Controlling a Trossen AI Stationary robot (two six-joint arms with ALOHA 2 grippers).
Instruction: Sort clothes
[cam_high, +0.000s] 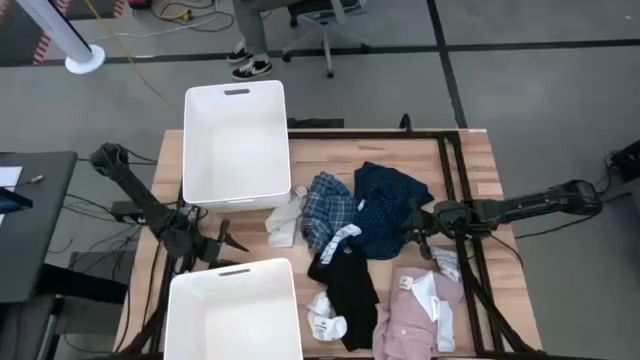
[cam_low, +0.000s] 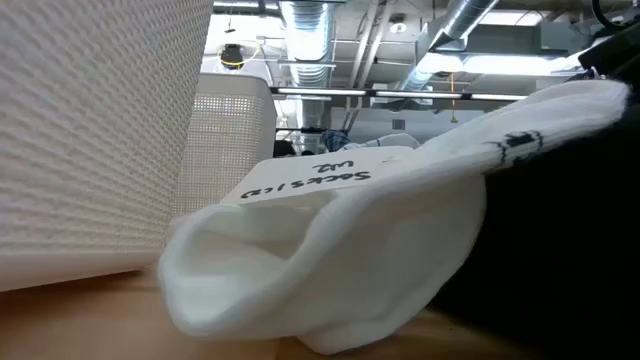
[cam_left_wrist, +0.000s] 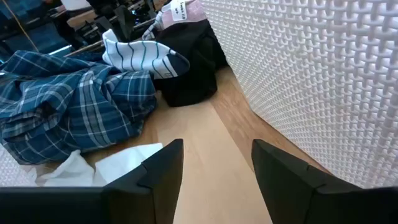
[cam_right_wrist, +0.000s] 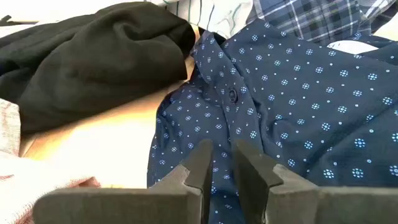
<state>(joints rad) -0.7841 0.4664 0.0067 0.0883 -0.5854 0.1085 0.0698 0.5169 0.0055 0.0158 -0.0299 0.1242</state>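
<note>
Right claw (cam_right_wrist: 222, 163), nearly clenched, hovers over crumpled navy dotted shirt (cam_right_wrist: 292, 93); axis unclear.

1. A grey floor (cam_high: 520, 95) surrounds the wooden table (cam_high: 478, 165), crossed by dark seam lines.
2. An office chair base (cam_high: 320, 45) stands beyond the table's far edge, with a person's sneakers (cam_high: 250, 66) just beside it.
3. Yellow cable (cam_high: 150, 40) trails across the floor near a white post base (cam_high: 85, 60).
4. A dark desk (cam_high: 35, 220) sits to the left.
5. Overhead, silver ducts (cam_low: 315, 30) and pipes run under bright ceiling lights (cam_low: 500, 65).
</note>
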